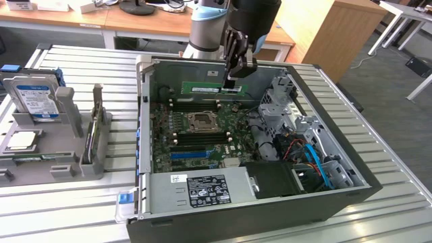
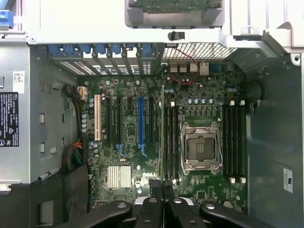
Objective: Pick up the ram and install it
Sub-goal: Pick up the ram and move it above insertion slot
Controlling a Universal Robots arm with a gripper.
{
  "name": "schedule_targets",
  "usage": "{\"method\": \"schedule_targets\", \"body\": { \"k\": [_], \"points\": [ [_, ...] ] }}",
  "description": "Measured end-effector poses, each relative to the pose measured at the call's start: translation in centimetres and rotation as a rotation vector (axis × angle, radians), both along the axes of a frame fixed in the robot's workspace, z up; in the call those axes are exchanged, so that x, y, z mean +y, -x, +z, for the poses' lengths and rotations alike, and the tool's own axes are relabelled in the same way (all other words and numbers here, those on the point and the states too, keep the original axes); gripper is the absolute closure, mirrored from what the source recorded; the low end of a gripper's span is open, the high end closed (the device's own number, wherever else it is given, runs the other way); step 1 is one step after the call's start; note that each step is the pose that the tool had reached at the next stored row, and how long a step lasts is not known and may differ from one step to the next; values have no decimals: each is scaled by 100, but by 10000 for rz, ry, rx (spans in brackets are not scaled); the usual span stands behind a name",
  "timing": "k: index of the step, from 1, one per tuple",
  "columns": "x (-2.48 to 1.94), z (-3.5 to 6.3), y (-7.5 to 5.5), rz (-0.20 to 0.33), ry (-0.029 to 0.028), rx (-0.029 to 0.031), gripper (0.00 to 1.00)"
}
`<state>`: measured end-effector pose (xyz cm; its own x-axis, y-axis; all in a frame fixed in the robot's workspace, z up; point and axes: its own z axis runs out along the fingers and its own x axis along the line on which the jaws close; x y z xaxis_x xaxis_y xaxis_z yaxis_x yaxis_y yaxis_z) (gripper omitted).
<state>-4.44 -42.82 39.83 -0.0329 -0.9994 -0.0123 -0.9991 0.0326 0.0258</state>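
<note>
Exterior view: open black-and-grey metal computer case (image 1: pixel 143 101) lying on a slatted metal table (image 1: pixel 60 207), with a green motherboard (image 1: pixel 202 147) inside. Landmark is the square silver CPU socket (image 1: pixel 201 121). The black robot gripper (image 1: pixel 232 87) is clamped tight on the top edge of the long flat green ram stick (image 1: pixel 206 89), near one end. The ram is level, lifted over the board, beside the socket on the side away from the arm's base. A grey plastic fixture (image 1: pixel 64 152) holding a blue-labelled hard drive (image 1: pixel 34 98) sits outside the case, well away from the socket toward the exterior view's left.

Wrist view: gripper (image 2: pixel 163 186) pinches the ram (image 2: pixel 163 133), seen edge-on as a thin strip. It runs parallel to the CPU socket (image 2: pixel 199 147), just beside it, over the black memory slots (image 2: pixel 172 140) between the socket and the blue plastic expansion slot (image 2: pixel 140 126). Can't tell if it is seated.
</note>
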Motion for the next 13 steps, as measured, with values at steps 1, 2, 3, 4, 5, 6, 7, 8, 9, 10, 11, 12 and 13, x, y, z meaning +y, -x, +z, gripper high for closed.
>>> {"method": "schedule_targets", "body": {
  "k": [1,2,3,4,5,6,7,8,9,10,11,12,13],
  "points": [
    [1,-1,-4,0,-5,0,88],
    [2,-2,-6,-1,-8,0,88],
    [2,-2,-6,-1,-9,0,88],
    [2,-2,-6,-2,-9,0,88],
    [2,-2,-6,-1,-9,0,88],
    [2,-3,-6,-1,-10,0,88],
    [6,-3,-7,1,-10,0,88],
    [12,-4,-8,1,-10,0,88],
    [19,-4,-7,0,-11,0,88],
    [27,-5,-7,0,-14,0,88],
    [37,-6,-7,0,-18,0,88],
    [46,-7,-7,0,-21,0,88],
    [56,-8,-7,0,-25,0,88]
  ]
}}
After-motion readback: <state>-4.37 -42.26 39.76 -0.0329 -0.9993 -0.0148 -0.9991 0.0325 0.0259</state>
